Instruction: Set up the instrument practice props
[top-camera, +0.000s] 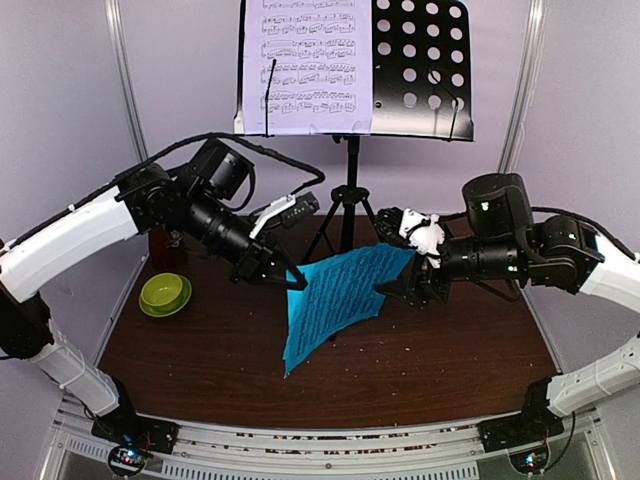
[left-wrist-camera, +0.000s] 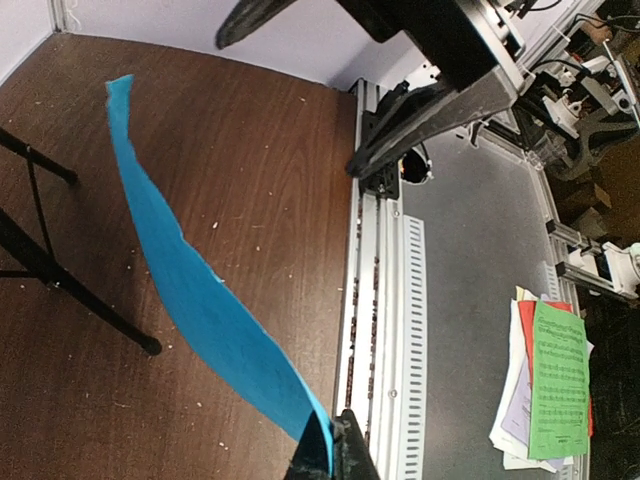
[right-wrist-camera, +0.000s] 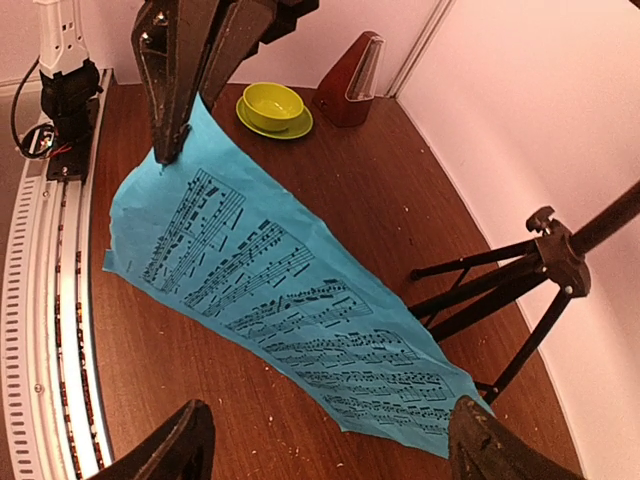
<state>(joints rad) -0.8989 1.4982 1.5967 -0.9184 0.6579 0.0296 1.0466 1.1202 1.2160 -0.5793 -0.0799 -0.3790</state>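
Note:
The black perforated music stand (top-camera: 420, 60) stands at the back on its tripod (top-camera: 345, 205). A white music sheet (top-camera: 305, 65) rests on its left half. My left gripper (top-camera: 297, 280) is shut on one edge of the cyan music sheet (top-camera: 340, 295) and holds it up over the table; the left wrist view shows the sheet (left-wrist-camera: 190, 290) edge-on, running away from the pinching gripper (left-wrist-camera: 335, 452). My right gripper (right-wrist-camera: 330, 450) is wide open at the sheet's (right-wrist-camera: 280, 290) other end, one finger (right-wrist-camera: 490, 445) by its corner. The brown metronome (right-wrist-camera: 350, 95) stands at the far left, partly hidden in the top view (top-camera: 163, 250).
A lime-green bowl (top-camera: 165, 293) sits on the table's left side, beside the metronome, also in the right wrist view (right-wrist-camera: 273, 105). Tripod legs (right-wrist-camera: 500, 280) spread over the table's back middle. Loose sheets (left-wrist-camera: 545, 385) lie on the grey surface beyond the rail.

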